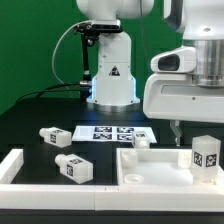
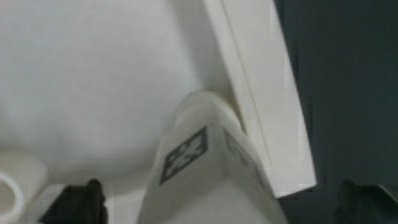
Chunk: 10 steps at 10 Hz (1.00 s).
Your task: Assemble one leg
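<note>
Panda gripper [image 1: 186, 130] hangs spread wide over the leg [image 1: 205, 156] at the white panel [image 1: 150, 172], holding nothing.

From my console I judge the job mid-way: this leg stands at the panel's raised rim, though I cannot tell whether it is seated, and 3 other legs [image 1: 72, 168] lie apart from it, around the marker board [image 1: 113, 132]. Only the wrist view shows both fingertips [image 2: 80, 200] clear of the leg's tag [image 2: 187, 152]; only the exterior view shows the others.
</note>
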Motion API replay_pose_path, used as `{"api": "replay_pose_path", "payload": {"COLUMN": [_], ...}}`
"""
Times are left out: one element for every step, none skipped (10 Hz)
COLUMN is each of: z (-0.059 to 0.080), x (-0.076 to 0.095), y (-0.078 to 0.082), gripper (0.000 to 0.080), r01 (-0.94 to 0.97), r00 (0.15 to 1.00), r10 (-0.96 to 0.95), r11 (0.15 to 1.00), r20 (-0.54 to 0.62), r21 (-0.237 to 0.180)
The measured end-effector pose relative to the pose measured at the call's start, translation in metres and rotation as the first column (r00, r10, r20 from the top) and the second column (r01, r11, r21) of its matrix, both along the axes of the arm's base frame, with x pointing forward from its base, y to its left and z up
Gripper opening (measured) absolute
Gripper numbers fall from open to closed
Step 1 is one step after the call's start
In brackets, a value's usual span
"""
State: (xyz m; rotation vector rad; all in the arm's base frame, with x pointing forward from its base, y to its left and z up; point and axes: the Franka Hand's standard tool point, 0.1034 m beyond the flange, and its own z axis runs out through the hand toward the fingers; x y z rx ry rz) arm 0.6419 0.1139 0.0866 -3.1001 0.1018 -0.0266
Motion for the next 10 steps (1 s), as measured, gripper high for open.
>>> {"api": "replay_pose_path", "payload": {"z": [0.0001,-0.0031,-0.0036,-0.0036,-0.0041,-0.0044,-0.0044,-0.0045,-0.0048,-0.0055], "x": [0.0025,0.0013,0.0004,0.0005,0.0004,0.0003,0.0003,0.0004,0.0008,0.0004], "y": [0.0001,-0.0009,-0.0008,-0.0009,-0.0012,-0.0013,-0.0014,-0.0015,-0.0014,-0.0014], "gripper": [0.0649,0.0649,0.0562,0.0415,0.0415,0.0285,0.0285,0.0285,0.0285,0.0285], "r01": [-0.145,-0.228,-0.173,-0.155,-0.138,-0.091,-0.013,0.057,0.145,0.266], "r00": [0.989,0.973,0.984,0.987,0.99,0.995,0.999,0.998,0.989,0.963], "r10": [0.145,0.228,0.173,0.155,0.138,0.091,0.013,-0.057,-0.145,-0.266], "r11": [0.989,0.974,0.985,0.988,0.99,0.996,1.0,0.998,0.989,0.964], "r20": [0.025,0.042,0.036,0.035,0.034,0.032,0.029,0.027,0.027,0.038], "r21": [-0.005,-0.013,-0.008,-0.007,-0.007,-0.004,0.0,0.003,0.006,0.002]}}
